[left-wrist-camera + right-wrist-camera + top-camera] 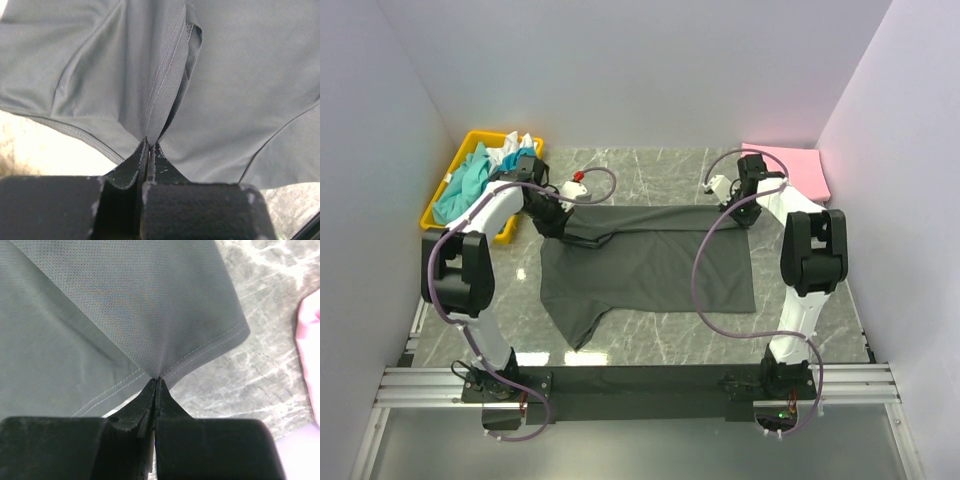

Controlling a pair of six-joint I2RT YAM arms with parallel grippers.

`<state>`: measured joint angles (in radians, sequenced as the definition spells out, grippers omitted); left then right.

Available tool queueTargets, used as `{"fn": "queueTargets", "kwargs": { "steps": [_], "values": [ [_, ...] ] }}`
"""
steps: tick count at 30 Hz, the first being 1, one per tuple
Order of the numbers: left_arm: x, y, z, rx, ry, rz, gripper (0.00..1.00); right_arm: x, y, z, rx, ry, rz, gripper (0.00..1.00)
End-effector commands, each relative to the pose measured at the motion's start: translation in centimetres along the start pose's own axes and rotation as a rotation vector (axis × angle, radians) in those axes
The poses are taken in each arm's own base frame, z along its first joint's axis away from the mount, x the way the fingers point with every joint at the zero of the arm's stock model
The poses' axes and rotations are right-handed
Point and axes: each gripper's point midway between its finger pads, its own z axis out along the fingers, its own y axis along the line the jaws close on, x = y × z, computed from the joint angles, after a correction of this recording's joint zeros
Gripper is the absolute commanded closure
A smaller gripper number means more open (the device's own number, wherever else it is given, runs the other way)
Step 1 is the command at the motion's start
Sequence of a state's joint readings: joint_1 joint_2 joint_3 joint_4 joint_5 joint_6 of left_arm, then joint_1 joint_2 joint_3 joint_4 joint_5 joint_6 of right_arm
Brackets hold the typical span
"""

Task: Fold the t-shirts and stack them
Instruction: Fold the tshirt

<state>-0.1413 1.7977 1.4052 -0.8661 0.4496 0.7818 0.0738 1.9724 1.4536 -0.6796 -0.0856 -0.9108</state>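
Observation:
A dark charcoal grey t-shirt (650,265) lies spread across the middle of the marble table (650,345), one sleeve pointing toward the near edge. My left gripper (552,222) is shut on the shirt's far left part; in the left wrist view the cloth (165,85) bunches into the closed left gripper (149,142). My right gripper (738,215) is shut on the shirt's far right hem corner; the stitched hem (165,325) pinches into the closed right gripper (156,378). A folded pink t-shirt (792,168) lies at the far right, its edge (306,365) showing beside the hem.
A yellow tray (438,212) at the far left holds crumpled teal (463,185) and white (512,150) t-shirts. White walls close in on three sides. A small red and white object (577,183) is mounted on my left wrist.

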Motion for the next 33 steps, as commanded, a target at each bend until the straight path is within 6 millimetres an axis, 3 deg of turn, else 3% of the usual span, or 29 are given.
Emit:
{"fn": "queueTargets", "kwargs": {
  "steps": [1, 9, 15, 29, 31, 32, 33],
  "values": [
    [-1.1, -0.5, -1.9, -0.001, -0.045, 0.015, 0.99, -1.2, -0.8, -3.3, 0.037, -0.055, -0.009, 1.0],
    [-1.5, -1.5, -2.9, 0.016, -0.068, 0.021, 0.99, 0.0, -0.6, -3.9, 0.018, -0.047, 0.004, 1.0],
    [-0.4, -2.3, -2.7, 0.033, -0.044, 0.025, 0.99, 0.9, 0.3, -3.5, -0.004, -0.031, 0.0, 1.0],
    [2.0, -4.5, 0.2, 0.09, 0.022, 0.011, 0.99, 1.7, 1.8, -1.0, -0.044, 0.016, -0.004, 1.0],
    [2.0, -4.1, 0.1, 0.08, 0.025, -0.002, 0.85, 1.9, 2.0, -1.3, -0.053, 0.022, -0.008, 0.94],
    [2.0, -4.1, -0.1, 0.086, 0.025, -0.017, 0.79, 1.9, 1.8, -1.6, -0.052, 0.016, -0.002, 0.77],
    [2.0, -3.4, -0.6, 0.089, 0.002, -0.052, 0.66, 1.8, 1.8, -1.9, -0.054, 0.01, 0.005, 0.68]
  ]
}}
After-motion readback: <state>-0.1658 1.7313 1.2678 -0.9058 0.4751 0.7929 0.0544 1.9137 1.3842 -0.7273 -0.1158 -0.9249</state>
